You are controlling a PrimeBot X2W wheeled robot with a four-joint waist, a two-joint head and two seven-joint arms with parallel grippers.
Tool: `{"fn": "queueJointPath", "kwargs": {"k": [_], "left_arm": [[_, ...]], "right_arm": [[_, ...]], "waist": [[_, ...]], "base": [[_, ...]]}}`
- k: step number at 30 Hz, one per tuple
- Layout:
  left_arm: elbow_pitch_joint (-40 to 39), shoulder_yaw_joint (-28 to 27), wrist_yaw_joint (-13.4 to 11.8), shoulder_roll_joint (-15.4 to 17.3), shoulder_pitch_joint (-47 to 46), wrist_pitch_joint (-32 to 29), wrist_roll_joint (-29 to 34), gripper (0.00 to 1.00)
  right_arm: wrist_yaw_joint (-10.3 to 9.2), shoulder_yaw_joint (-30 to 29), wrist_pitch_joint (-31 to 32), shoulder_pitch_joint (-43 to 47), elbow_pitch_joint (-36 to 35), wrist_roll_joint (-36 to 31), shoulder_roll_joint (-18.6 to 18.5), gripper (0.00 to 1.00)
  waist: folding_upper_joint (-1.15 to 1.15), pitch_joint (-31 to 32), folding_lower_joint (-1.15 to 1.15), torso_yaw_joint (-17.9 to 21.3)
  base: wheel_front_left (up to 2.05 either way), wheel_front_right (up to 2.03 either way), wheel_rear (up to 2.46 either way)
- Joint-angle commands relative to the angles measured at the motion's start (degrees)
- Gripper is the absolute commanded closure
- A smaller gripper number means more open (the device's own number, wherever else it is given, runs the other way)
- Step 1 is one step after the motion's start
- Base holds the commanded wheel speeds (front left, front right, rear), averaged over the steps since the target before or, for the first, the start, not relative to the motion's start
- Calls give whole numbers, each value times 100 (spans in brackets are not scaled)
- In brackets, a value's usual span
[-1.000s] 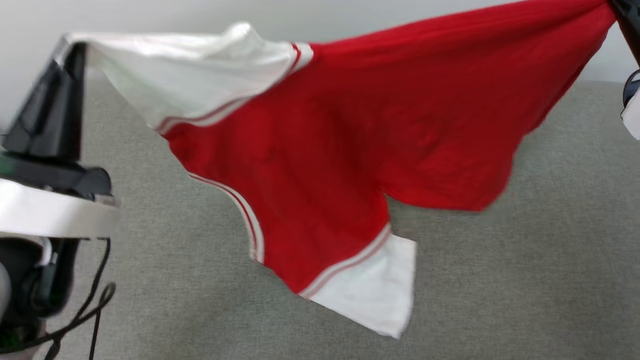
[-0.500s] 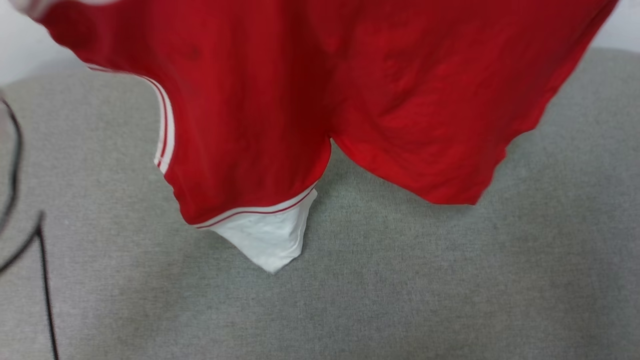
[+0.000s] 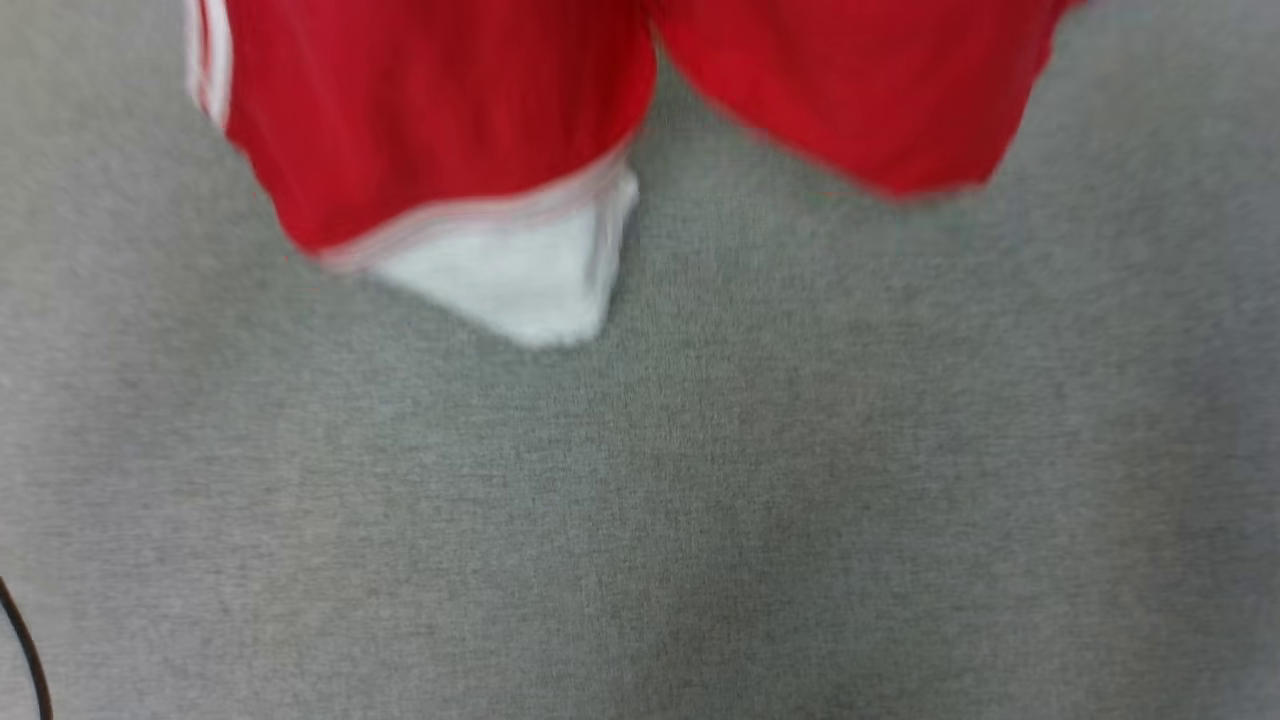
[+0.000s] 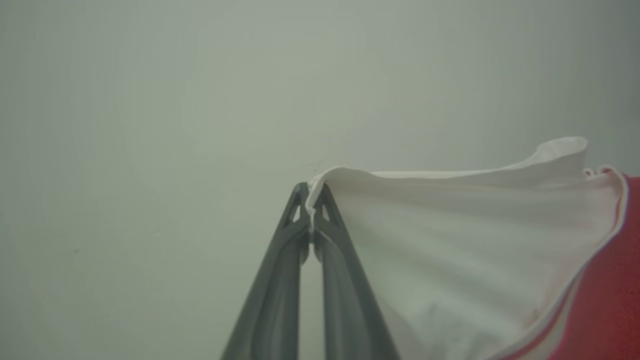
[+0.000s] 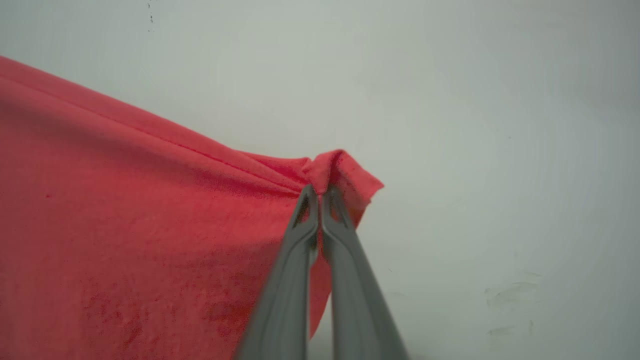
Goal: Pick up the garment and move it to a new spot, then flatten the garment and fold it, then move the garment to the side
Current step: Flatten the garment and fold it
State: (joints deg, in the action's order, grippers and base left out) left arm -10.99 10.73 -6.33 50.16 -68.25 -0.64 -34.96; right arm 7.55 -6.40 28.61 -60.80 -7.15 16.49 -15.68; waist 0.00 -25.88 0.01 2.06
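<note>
Garment (image 3: 440, 110) red, hanging, white sleeve (image 4: 450, 240) pinched in left jaws, red edge (image 5: 335, 167) in right jaws

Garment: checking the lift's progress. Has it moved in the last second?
Yes: against the back edge of the grey surface, the garment and its hanging sleeve went left and up; then the camera tilted; further motion is unclear.

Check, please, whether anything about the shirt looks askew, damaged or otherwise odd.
The shirt hangs lopsided: the left tool pinches one white sleeve, the right tool a red corner, so the other sleeve dangles lowest over the grey surface. No tear or stain shows, though the head view is blurred.
</note>
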Motion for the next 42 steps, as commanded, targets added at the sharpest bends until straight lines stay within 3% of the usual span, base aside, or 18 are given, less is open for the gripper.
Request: {"fn": "queueJointPath", "kwargs": {"k": [1,5,8,14,19,27,34,42], "left_arm": [[471,120,199,5,-654,0,134,100],[1512,431,559,-156,-1904,69,450,100],[2084,565,695,-288,-2559,198,658,100],[3653,778,828,-763,-4050,891,1085,100],[4722,996,968,-1194,-4456,1378,1210,100],[4988,1121,1104,-1705,-3434,1582,1111,100],[4122,819,1145,-2170,-1470,1587,1071,100],[3273,759,1086,-2533,964,1589,1104,100]], "right_arm": [[-12,-45,-146,-475,355,-208,-47,100],[-15,-146,-565,-1397,1169,-563,-58,100],[-16,-179,-810,-1874,1626,-781,-39,100],[-39,-399,-1643,-3066,3018,-1521,85,100],[-40,-505,-2323,-3724,3934,-2149,223,100],[-14,-644,-2980,-3520,4713,-2404,509,100],[-11,-629,-3515,-2606,5254,-2204,746,100],[-11,-488,-3773,-1218,5589,-1576,767,100]], "waist": [[0,-621,-1,-17],[0,-1003,-1,-36],[0,-1160,-1,-43],[0,-1479,-1,-100],[0,-1720,-1,-282],[0,-1731,-1,-511],[0,-1318,-1,-629],[0,-461,-1,-723]], "base": [[0,0,0],[0,0,0],[0,0,0],[0,0,0],[0,0,0],[0,0,0],[0,0,0],[0,0,0]]}}
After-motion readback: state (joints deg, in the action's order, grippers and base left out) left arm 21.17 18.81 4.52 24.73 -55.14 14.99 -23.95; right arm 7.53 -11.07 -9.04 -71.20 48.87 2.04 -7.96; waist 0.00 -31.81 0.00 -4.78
